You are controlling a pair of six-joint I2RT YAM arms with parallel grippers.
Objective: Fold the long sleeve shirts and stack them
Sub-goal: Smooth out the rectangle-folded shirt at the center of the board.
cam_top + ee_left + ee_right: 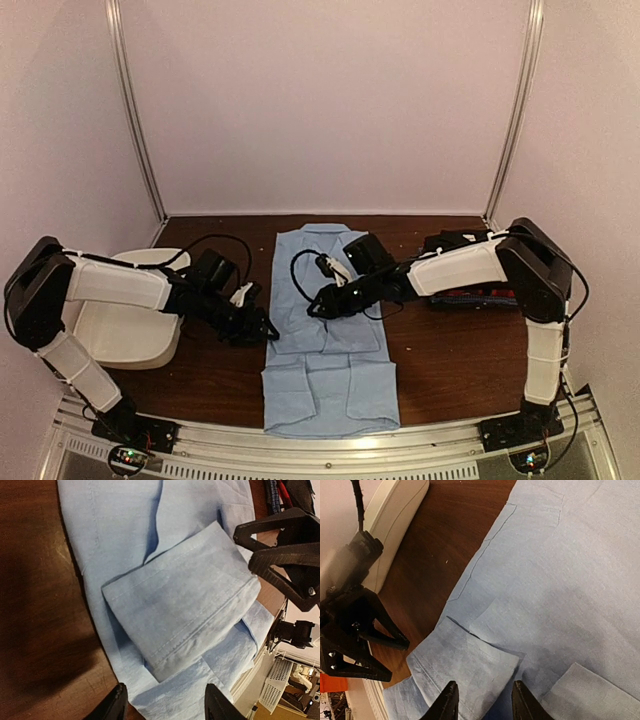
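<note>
The light blue shirt (pixel 330 350) is laid out flat down the middle of the wooden table (pixel 440 370), collar at the far end and hem by the near edge. Both sides are tucked in, so it reads as 1 long narrow rectangle, a bit wider at the near half. The left wrist view shows a sleeve cuff (pixel 185 605) lying diagonally across the body, stitching clear, with soft creases around it.

The left gripper (pixel 262 328) sits just beside the shirt's left edge over bare wood, jaws spread about halfway with nothing in them. The right gripper (pixel 318 303) hangs over the shirt's middle, jaws parted a little less, no cloth pinched that I can see.

The stack of folded shirts (pixel 485 297) is on the right under the right arm, and the white tub (pixel 120 335) is on the left.
</note>
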